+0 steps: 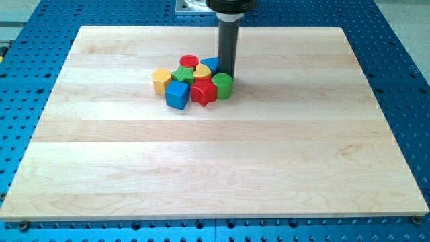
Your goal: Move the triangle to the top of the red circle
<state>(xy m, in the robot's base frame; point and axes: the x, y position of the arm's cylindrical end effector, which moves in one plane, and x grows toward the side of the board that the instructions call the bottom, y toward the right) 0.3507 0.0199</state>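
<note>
My tip [227, 74], a plain rod with no claw, touches the blue triangle [210, 64] beside the red circle [189, 61] on the wooden counter [215, 168].

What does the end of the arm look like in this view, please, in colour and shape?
It ends in a straight, dark grey to black cylindrical rod, hanging from a wider black round collar at the view's top. My tip is blunt and plain. No cables, markings or fingers show; the arm above the collar is out of frame.

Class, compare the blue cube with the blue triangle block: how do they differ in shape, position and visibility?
The blue cube is square-faced; the blue triangle block looks wedge-shaped. The cube sits at the cluster's bottom-left, fully visible; the triangle sits at the top, against my tip, partly hidden by the rod. Both are blue.
</note>
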